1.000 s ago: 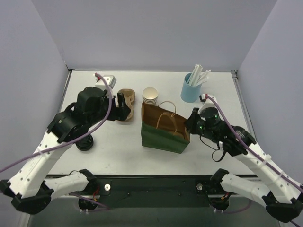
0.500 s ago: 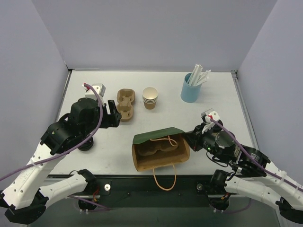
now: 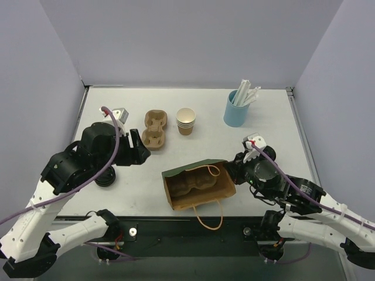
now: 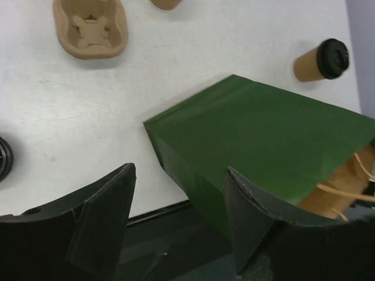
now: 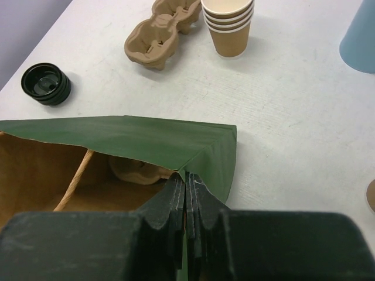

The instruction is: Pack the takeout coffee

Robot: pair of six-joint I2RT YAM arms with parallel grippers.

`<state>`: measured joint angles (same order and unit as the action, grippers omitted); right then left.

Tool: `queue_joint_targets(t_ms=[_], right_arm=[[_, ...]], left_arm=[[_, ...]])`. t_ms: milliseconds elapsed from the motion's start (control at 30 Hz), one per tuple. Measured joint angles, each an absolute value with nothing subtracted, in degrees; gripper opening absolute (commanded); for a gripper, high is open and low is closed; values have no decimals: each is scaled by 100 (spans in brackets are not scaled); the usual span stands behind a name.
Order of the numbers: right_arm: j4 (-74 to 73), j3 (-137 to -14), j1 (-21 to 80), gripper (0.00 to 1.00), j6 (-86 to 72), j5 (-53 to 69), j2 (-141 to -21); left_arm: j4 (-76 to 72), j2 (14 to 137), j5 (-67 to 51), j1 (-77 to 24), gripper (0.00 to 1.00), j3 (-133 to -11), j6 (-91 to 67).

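Observation:
The takeout coffee point(image 4: 322, 60), a brown cup with a black lid, shows in the left wrist view and at the right edge of the right wrist view, on the table beyond the bag; in the top view my right gripper hides most of it. The green paper bag point(image 3: 193, 168) is tipped over, its brown inside facing up and toward the near edge, with a pulp carrier point(image 3: 196, 181) inside. My right gripper point(image 3: 233, 172) is shut on the bag's right edge point(image 5: 220, 146). My left gripper point(image 3: 136, 146) is open and empty, left of the bag point(image 4: 263, 134).
A second pulp carrier point(image 3: 155, 126) and a stack of lidless cups point(image 3: 186, 120) stand at the back middle. A blue holder with straws point(image 3: 236, 108) is at the back right. Stacked black lids point(image 3: 105, 178) lie under my left arm.
The bag went from upright to tipped over toward the near edge, pulled by my right gripper. My left gripper drew back left from the carrier on the table.

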<state>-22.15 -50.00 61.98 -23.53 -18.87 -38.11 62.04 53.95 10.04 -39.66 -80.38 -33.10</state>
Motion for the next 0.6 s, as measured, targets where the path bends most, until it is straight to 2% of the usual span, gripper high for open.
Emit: queue_joint_targets(t_ms=[267, 600], right_arm=[[-2318, -5293, 6198, 0, -2877, -2429, -4311], [-2471, -5601, 6198, 0, -3306, -2731, -4742]], left_arm=[[6464, 4663, -272, -4032, 67, -7640, -4552], [6414, 5096, -834, -4563, 67, -7588, -4836]])
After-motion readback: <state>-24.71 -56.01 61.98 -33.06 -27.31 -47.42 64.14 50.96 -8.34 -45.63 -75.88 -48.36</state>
